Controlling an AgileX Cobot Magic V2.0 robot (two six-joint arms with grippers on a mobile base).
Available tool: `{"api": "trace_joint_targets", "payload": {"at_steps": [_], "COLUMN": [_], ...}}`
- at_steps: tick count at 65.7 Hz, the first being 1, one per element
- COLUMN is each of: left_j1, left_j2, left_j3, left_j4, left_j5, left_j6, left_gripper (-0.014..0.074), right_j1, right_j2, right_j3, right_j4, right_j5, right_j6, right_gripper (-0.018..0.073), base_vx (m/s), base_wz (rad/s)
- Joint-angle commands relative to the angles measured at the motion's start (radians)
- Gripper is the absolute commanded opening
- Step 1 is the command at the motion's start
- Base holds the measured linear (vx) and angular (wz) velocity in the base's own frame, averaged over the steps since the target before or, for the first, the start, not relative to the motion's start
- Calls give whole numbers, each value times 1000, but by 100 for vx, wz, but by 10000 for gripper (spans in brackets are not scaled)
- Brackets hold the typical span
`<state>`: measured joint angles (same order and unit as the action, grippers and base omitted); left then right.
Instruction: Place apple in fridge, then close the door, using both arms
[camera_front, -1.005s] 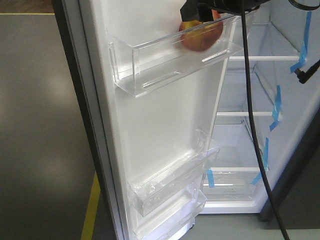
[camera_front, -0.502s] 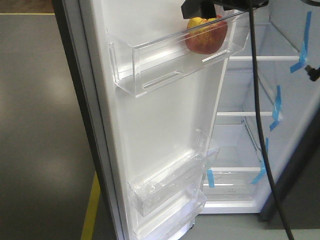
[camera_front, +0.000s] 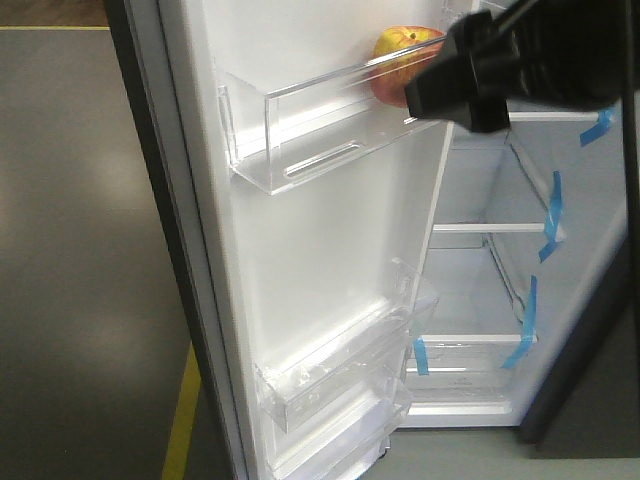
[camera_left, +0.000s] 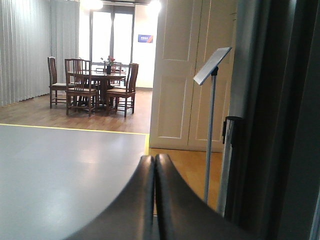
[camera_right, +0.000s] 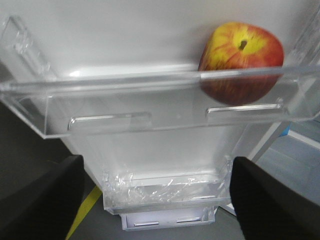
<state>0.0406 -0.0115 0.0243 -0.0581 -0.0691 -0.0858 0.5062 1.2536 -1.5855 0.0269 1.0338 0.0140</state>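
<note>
The apple (camera_front: 398, 52), red with a yellow top, rests alone in the right end of the upper clear bin (camera_front: 300, 130) on the open door (camera_front: 330, 260). It also shows in the right wrist view (camera_right: 242, 62), behind the bin's front wall (camera_right: 150, 107). My right gripper (camera_right: 156, 200) is open and empty, drawn back from the bin, to the right of the apple in the front view. My right arm (camera_front: 520, 65) crosses the upper right and covers the apple's right edge. My left gripper (camera_left: 155, 162) is shut on nothing, pointing into the room beside a dark panel (camera_left: 280, 120).
The fridge interior (camera_front: 490, 300) stands open at the right, with white shelves and blue tape strips (camera_front: 550, 215). Lower door bins (camera_front: 340, 370) are clear. A yellow floor line (camera_front: 182, 420) runs past the door. A stand with a tilted plate (camera_left: 212, 67) and a dining set (camera_left: 92, 82) lie beyond.
My right gripper let go of the apple, which now sits free in the upper door bin. The right arm drew back and now crosses the upper right of the front view.
</note>
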Motion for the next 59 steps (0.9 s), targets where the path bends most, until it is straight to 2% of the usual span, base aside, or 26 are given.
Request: {"api": "trace_joint_targets", "payload": {"at_steps": [1, 12, 32, 46, 59], "left_j1": [-2, -2, -2, -2, -2], "left_j2": [-15, -15, -15, -15, -15], "left_j3": [29, 29, 29, 29, 29], "left_j4": [0, 0, 0, 0, 0], "left_j5": [-72, -72, -72, -72, -72], "left_j6": [-9, -9, -9, -9, -9], "left_gripper": [-6, -6, -6, -6, -6], "right_j1": [48, 116, 154, 154, 154], "right_j2": [-113, -253, -522, -668, -764], "right_j3": [118, 374, 747, 844, 859], "right_j4": [-74, -159, -156, -184, -181], "right_j5": [-131, -174, -200, -100, 15], "right_j6": [71, 176, 242, 252, 233], "right_gripper": [564, 564, 564, 564, 564], "base_vx": [0, 0, 0, 0, 0], "base_wz": [0, 0, 0, 0, 0]}}
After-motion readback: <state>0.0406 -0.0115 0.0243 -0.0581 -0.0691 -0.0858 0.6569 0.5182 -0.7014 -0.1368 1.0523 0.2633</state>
